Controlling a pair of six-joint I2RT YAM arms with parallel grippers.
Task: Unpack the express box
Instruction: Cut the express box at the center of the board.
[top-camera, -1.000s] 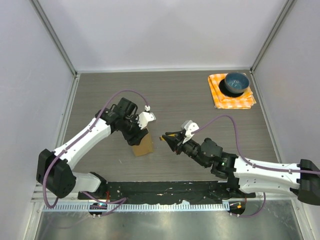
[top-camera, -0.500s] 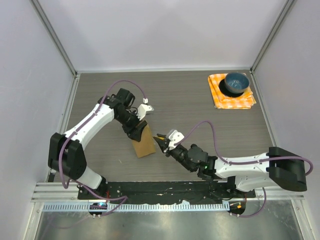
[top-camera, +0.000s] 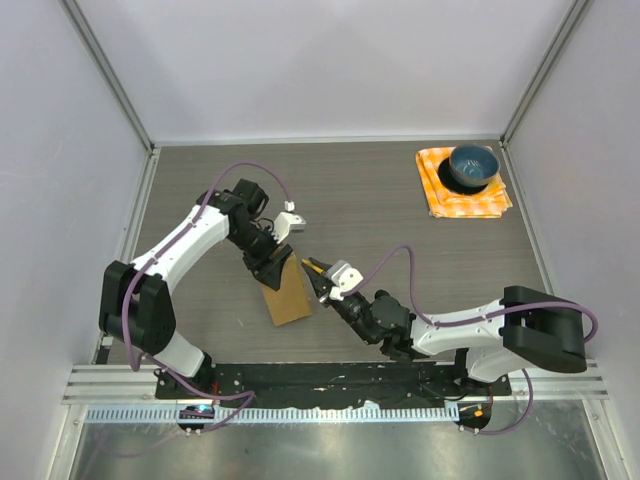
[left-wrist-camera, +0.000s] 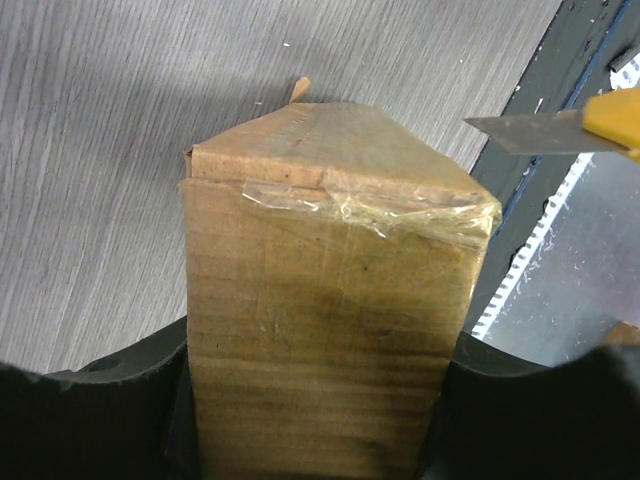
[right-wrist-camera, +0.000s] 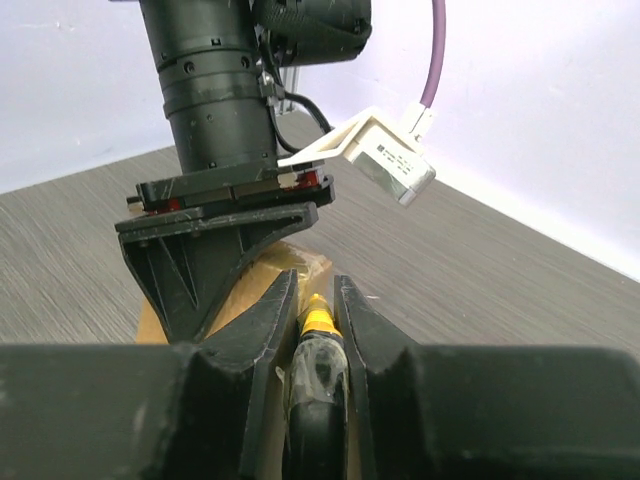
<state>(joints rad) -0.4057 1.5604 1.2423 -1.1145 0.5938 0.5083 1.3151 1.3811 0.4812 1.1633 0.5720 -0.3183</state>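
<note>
The express box (top-camera: 286, 297) is a plain brown carton taped shut with clear tape, near the table's front middle. My left gripper (top-camera: 273, 265) is shut on its far end; in the left wrist view the box (left-wrist-camera: 320, 300) fills the space between both jaws. My right gripper (top-camera: 318, 277) is shut on a yellow utility knife (right-wrist-camera: 318, 335), held just right of the box. The knife's grey blade (left-wrist-camera: 525, 132) shows in the left wrist view, close above the box's taped far corner, apart from it. The left gripper (right-wrist-camera: 225, 215) stands right in front of the right wrist camera.
A blue bowl (top-camera: 472, 165) sits on an orange checked cloth (top-camera: 455, 200) at the back right. Grey walls close in the table on three sides. A black rail (top-camera: 330, 385) runs along the near edge.
My right gripper has moved left and slightly back with the knife, closing in on the box. The left arm has turned the box a little, its near end swinging toward the front.
</note>
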